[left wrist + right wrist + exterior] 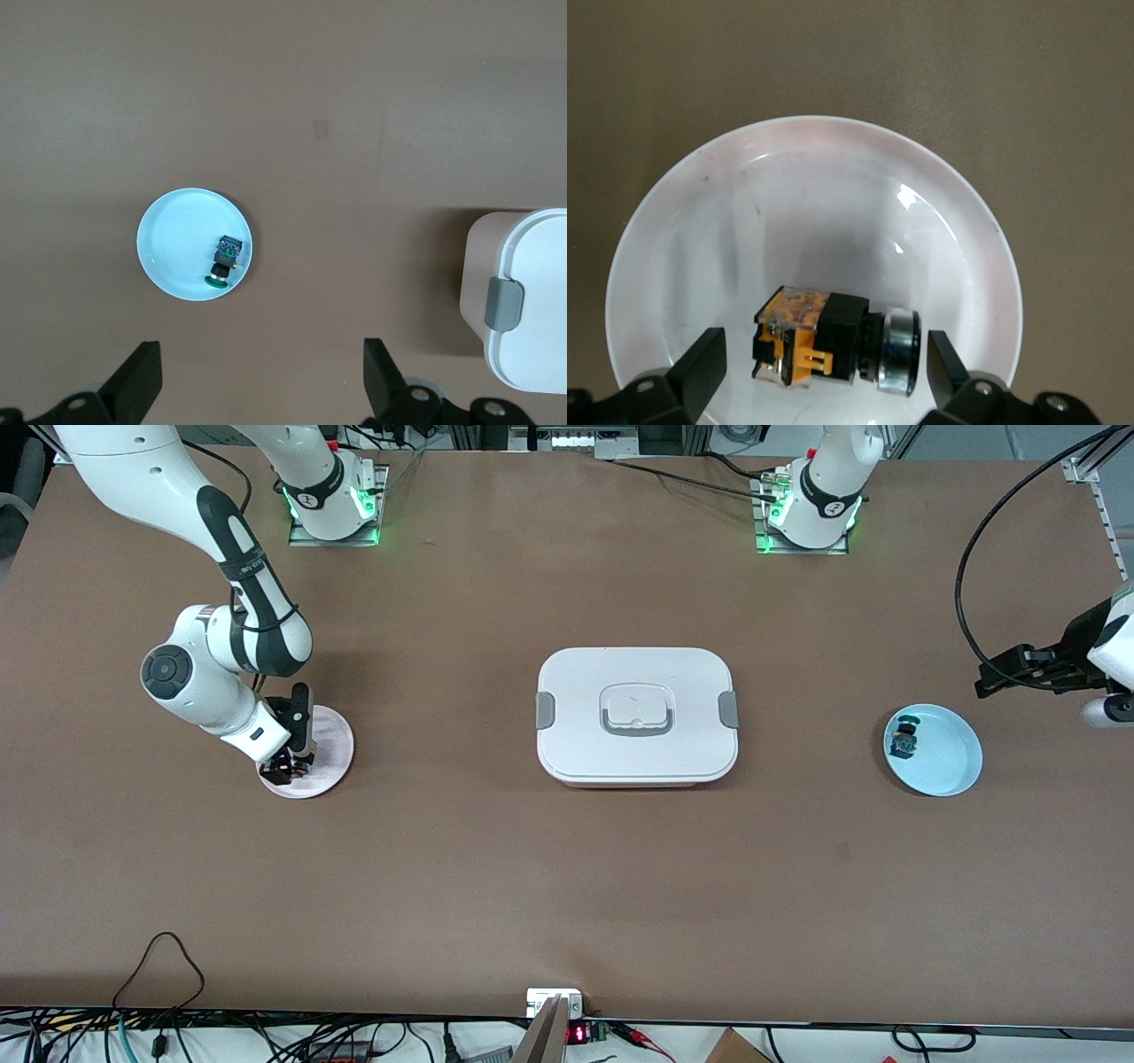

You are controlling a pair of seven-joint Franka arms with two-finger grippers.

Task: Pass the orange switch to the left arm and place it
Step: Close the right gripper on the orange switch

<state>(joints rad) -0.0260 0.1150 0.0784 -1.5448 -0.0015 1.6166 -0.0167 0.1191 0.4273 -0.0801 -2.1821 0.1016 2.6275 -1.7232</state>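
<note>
The orange switch lies on its side on a pale pink plate, black body with orange parts and a metal ring. My right gripper is open, low over the plate, with a finger at each end of the switch, not touching. In the front view the right gripper hides the switch on the pink plate. My left gripper is open and waits above the table near the left arm's end, beside a light blue plate. The white box sits mid-table between the plates.
A green-capped switch lies in the light blue plate; it also shows in the left wrist view on that plate. The box's corner with a grey clip shows there too. Cables run along the table's near edge.
</note>
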